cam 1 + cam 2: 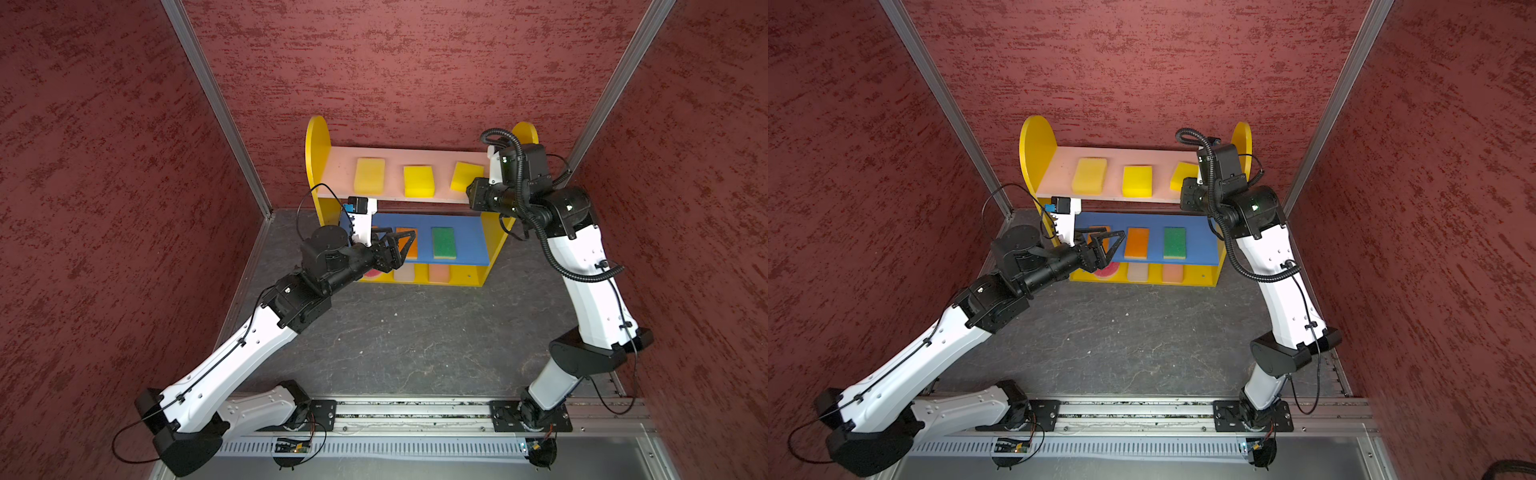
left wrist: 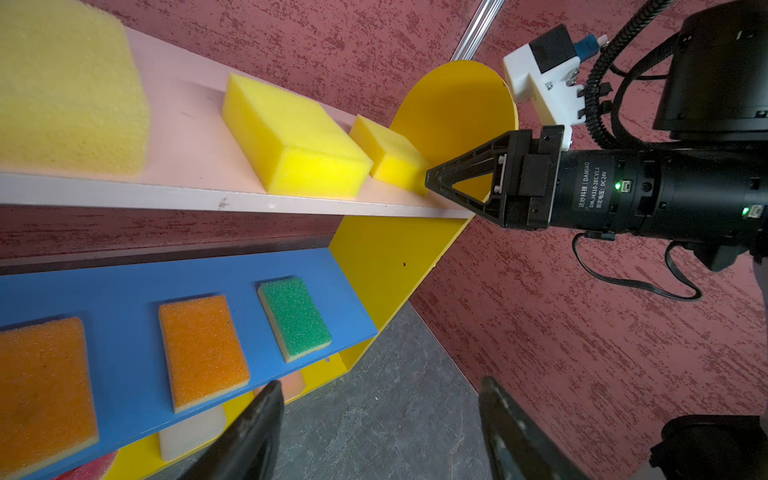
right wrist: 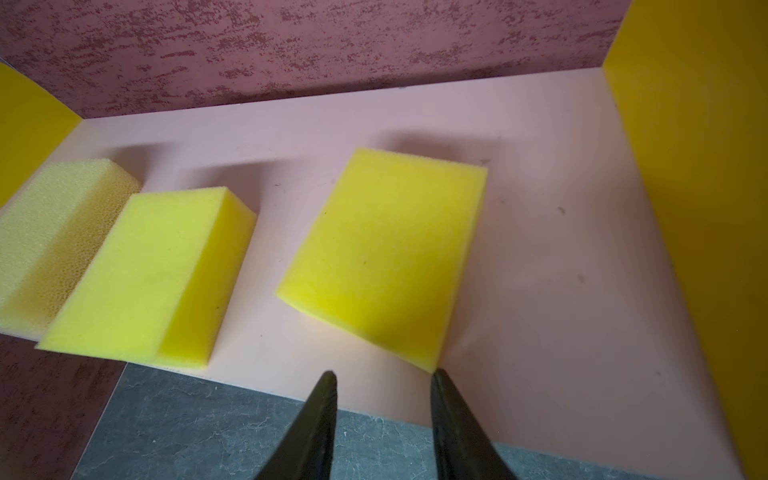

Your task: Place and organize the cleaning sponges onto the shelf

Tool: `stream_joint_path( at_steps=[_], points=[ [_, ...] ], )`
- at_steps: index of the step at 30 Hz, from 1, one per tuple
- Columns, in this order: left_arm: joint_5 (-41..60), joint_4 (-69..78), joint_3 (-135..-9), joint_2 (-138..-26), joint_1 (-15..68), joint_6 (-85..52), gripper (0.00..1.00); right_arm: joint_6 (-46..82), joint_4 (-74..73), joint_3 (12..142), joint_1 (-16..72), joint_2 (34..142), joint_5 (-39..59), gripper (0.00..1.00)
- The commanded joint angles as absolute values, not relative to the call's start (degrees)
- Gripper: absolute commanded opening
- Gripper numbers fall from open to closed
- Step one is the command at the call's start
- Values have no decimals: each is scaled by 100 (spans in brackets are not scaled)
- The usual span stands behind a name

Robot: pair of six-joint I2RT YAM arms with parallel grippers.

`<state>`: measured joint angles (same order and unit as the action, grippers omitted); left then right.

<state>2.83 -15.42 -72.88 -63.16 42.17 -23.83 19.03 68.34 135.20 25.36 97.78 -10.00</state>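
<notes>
Top tier: right claw [image 3: 382, 374], apart and empty, at 5 o'clock of the skewed yellow rectangular foam sponge [image 1: 463, 174], colour-grouped on the pink wooden shelf board [image 3: 540, 249]; left claw [image 2: 381, 382] likewise apart

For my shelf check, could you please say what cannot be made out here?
Bottom-tier sponges: both top views, blue board covers all but their fronts.
Leftmost orange sponge: both top views, left hand mostly hides it.
Right hand touching the rightmost yellow sponge or not: right wrist view cannot settle it.
</notes>
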Motion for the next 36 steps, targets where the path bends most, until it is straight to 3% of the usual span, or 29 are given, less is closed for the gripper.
stream_joint_path(
  at_steps=[1,15,24,36],
  points=[
    [227,-1420,-7308,-6337,4236,-2270,73,1861,6643,13601,2448,9562,-1148,40],
    [211,-1404,-7288,-6329,4236,-2285,74,2100,6825,14915,1966,10438,-647,43],
    [225,-1360,-7239,-6380,4227,-2303,74,2219,6727,14728,1826,10573,-124,42],
    [190,-1360,-7193,-6328,4221,-2315,75,2200,6813,14609,1766,10663,9,30]
  ],
)
